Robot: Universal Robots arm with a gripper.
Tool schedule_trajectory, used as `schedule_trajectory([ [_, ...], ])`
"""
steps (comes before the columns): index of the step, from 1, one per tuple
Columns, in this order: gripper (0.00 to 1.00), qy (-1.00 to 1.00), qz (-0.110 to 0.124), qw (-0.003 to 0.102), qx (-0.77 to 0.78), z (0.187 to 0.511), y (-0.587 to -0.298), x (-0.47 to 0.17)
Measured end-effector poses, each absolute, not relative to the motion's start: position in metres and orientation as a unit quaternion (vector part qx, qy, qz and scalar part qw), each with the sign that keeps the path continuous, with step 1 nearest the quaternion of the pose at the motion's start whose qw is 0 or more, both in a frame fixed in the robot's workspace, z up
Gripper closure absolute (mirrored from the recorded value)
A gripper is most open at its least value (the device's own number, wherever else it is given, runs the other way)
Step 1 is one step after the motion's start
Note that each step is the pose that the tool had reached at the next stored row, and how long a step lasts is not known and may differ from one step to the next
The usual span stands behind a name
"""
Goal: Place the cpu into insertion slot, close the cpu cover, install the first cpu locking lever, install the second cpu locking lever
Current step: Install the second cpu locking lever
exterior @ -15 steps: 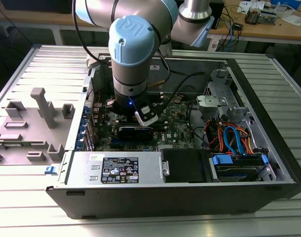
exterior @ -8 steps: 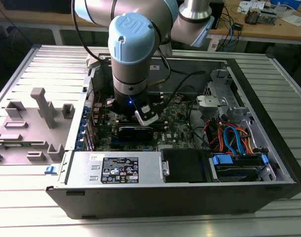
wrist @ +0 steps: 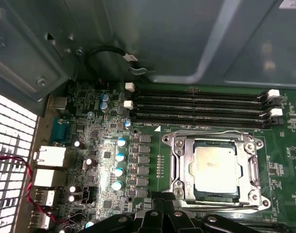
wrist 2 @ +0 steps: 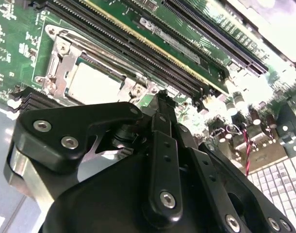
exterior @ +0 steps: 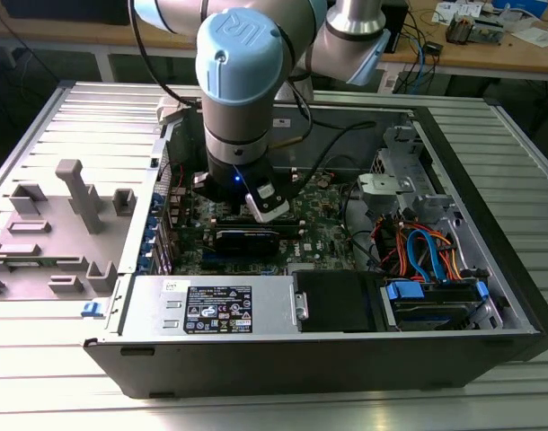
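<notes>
The cpu sits flat in the insertion slot, with the cpu cover framing it — my pincer hangs just beside them. It is not spread. The cover is thin, stiff metal — I should push only its edge.

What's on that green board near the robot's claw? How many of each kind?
Silver cpu, seated in its socket: 1
Metal cpu cover closed around it: 1
Long black memory slots: 4
Gripper, just beside the socket: 1
Total: 7
</notes>
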State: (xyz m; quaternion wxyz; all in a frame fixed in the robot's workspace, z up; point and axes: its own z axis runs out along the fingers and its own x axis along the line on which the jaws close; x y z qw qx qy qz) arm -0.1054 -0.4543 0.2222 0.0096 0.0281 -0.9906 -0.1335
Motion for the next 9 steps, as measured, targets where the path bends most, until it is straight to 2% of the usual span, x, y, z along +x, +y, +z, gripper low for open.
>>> schedule_trajectory([
  [9, 0.89, -0.991, -0.133, 0.010, 0.028, 0.2346, -0.4543, -0.1054],
])
